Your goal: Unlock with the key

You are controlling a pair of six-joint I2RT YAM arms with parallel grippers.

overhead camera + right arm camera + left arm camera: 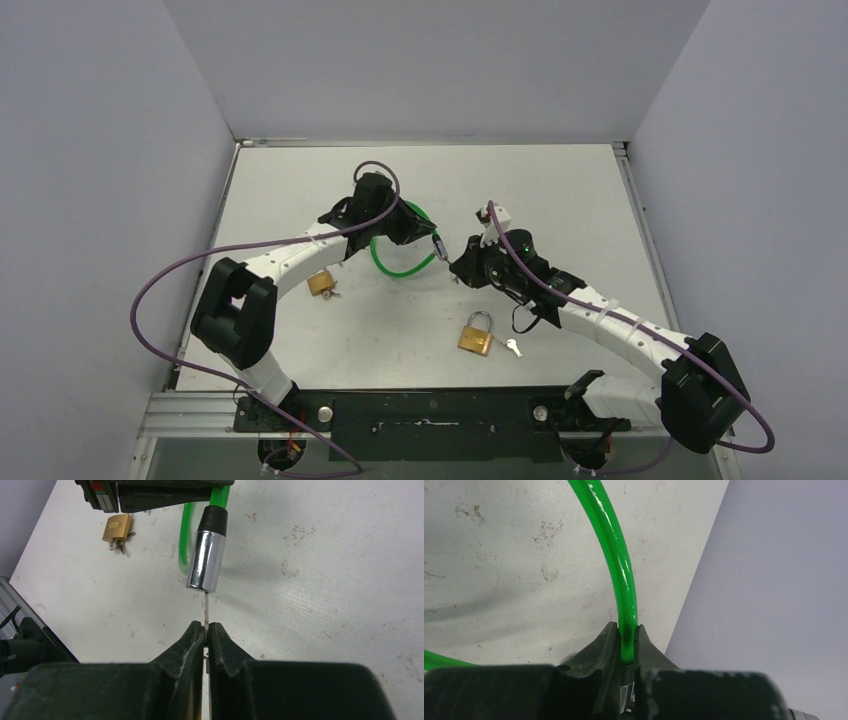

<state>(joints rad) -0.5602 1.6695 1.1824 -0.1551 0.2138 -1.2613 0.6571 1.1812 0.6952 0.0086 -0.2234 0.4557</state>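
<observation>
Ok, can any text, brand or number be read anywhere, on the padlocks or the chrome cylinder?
No text is legible anywhere.
Centre brass padlock: any stamp too small to read.
Left brass padlock: face blurred, nothing legible.
Chrome lock cylinder: plain, no marking shows.

Above table (pixel 560 190), middle: cable loop (pixel 405 262) pinched in left gripper (pixel 626 650), lock barrel (pixel 206 562) at loop's right end. Right of barrel: key (pixel 205 611) pinched in right gripper (pixel 205 630), blade meeting barrel's end face. Near-left of loop, beside left arm: padlock (pixel 320 283). Near-centre: second padlock (pixel 477 335), loose key (pixel 513 347) just right of it.
</observation>
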